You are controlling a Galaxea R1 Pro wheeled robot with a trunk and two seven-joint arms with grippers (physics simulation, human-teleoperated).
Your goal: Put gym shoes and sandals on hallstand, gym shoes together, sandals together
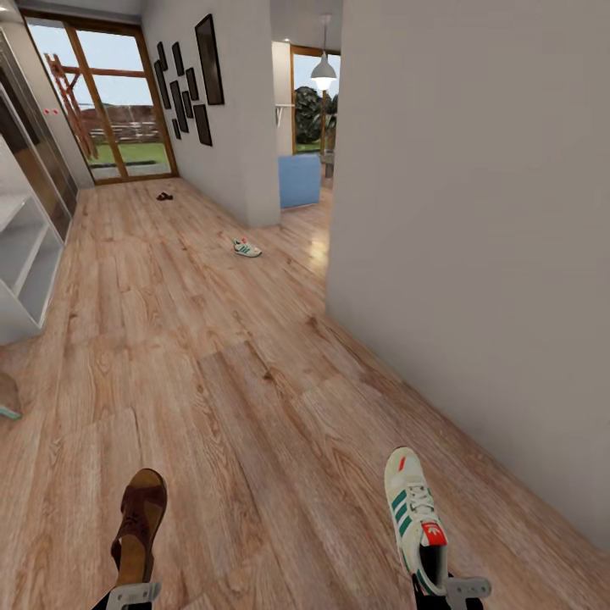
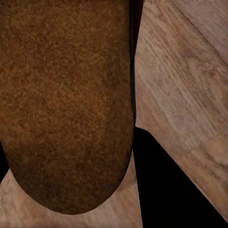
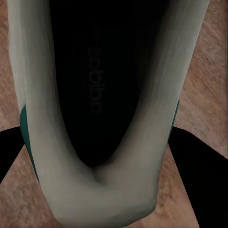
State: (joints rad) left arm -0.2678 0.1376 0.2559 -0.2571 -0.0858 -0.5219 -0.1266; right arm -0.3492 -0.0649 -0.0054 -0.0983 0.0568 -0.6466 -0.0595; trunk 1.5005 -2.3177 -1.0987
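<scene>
Nearest in the head view, the left gripper [image 1: 133,593] is closed on one sandal [image 1: 141,521] held above the floor [image 1: 254,398], toe pointing away; its wrist view shows the sandal's brown footbed [image 2: 66,104] close up. The right gripper [image 1: 446,589] is clamped on one gym shoe [image 1: 413,517] by the heel end, toe forward; its wrist view looks into the shoe's dark opening [image 3: 102,85]. Farther along the corridor, a second gym shoe [image 1: 246,247] lies on the floor near the wall corner. Farthest, a second sandal [image 1: 164,196] lies by the glass doors [image 1: 110,102]. White shelves [image 1: 25,254] stand at the left edge; I cannot tell if they belong to the rack.
</scene>
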